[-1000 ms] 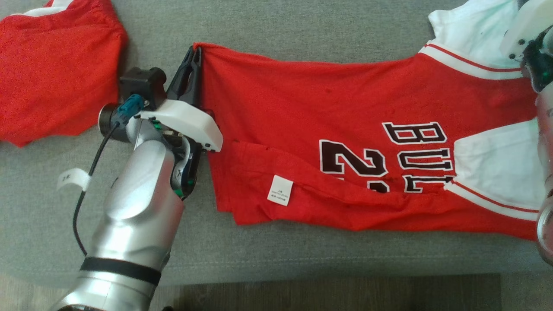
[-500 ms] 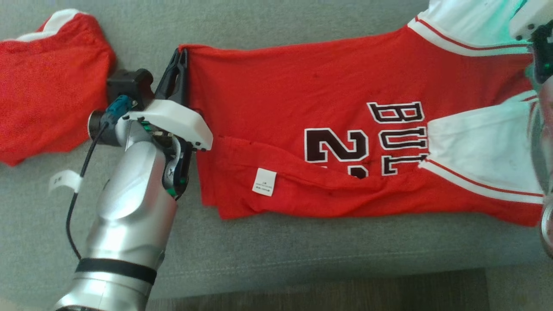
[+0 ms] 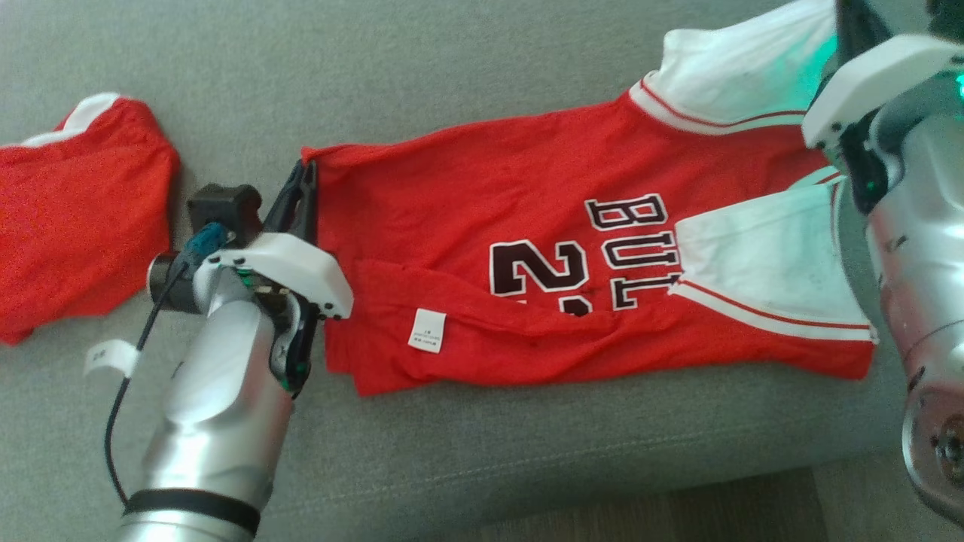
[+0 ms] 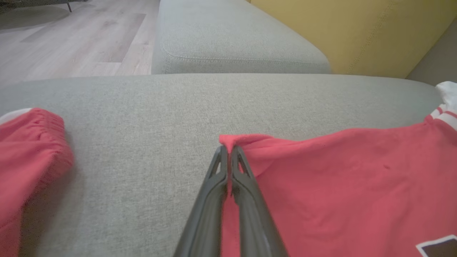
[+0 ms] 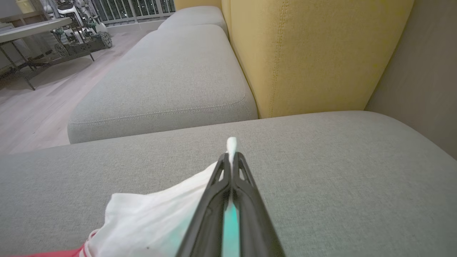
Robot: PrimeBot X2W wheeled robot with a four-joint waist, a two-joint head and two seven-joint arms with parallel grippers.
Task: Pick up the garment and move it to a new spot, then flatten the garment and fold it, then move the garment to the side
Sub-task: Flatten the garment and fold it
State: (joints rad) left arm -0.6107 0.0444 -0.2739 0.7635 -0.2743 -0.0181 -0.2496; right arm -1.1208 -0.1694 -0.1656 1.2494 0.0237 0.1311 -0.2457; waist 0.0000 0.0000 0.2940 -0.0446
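The garment is a red jersey with white sleeves and black-and-white lettering, spread sideways across the grey sofa seat. Its near edge is folded over, showing a white label. My left gripper is shut on the jersey's far left hem corner; in the left wrist view its fingers pinch a small peak of the red garment. My right gripper is shut on the tip of the white sleeve, at the far right of the head view, where its fingers reach the top edge.
A second red garment with white trim lies on the seat to the left, close to my left wrist. A yellow back cushion stands behind the seat. The seat's front edge and wooden floor run along the bottom.
The head camera has shifted, so the whole scene sits lower and further left. The jersey's far edge now slants upward to the right, and the white sleeve end is raised.
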